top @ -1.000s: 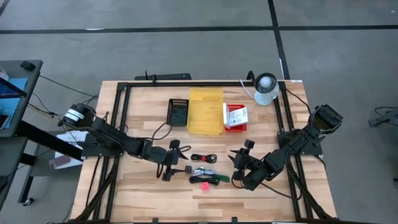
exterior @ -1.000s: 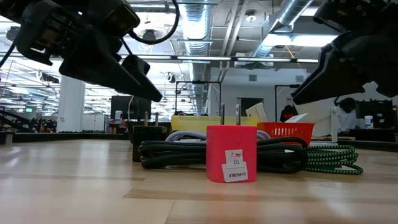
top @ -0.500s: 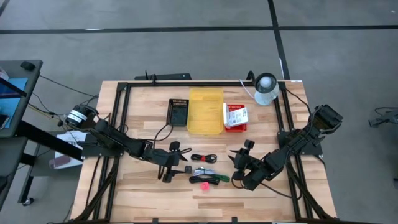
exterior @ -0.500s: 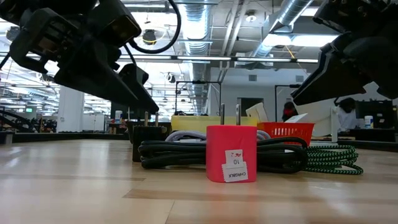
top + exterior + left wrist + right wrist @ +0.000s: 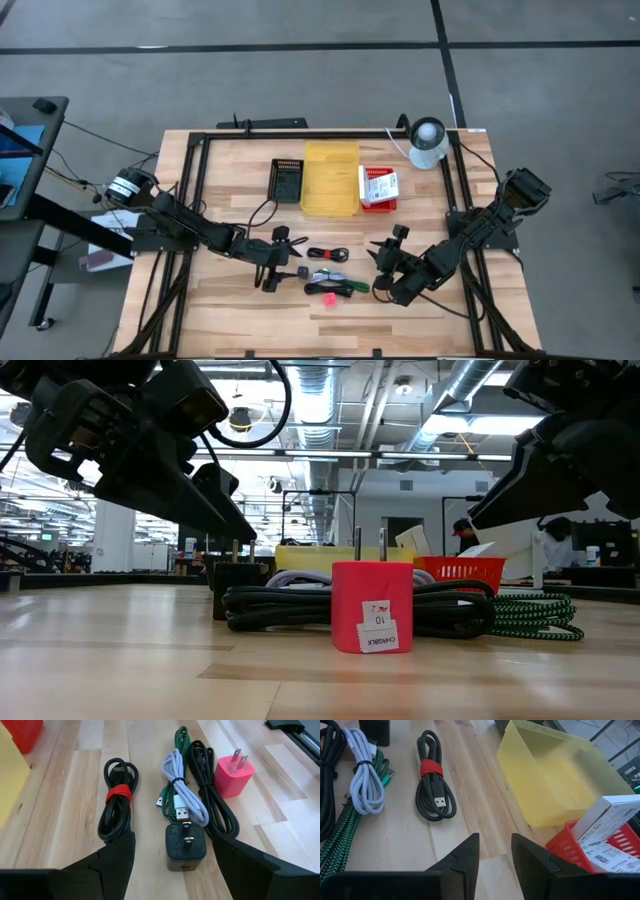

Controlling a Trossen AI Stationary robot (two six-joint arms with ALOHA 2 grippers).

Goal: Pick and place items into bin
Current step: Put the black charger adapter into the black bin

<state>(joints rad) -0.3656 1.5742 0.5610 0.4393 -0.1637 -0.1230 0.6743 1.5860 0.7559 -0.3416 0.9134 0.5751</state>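
Evidently the left gripper hung with jaws spread astride the black charger, just beside the pink plug; descending squarely before clenching seemed wisest.

Grey concrete floor, exposed ceiling ducts

Open industrial lab or workshop, exposed ceiling ducts at twelve o'clock, strip lighting, grey concrete floor, wooden workbench, distant workstations with seated people.
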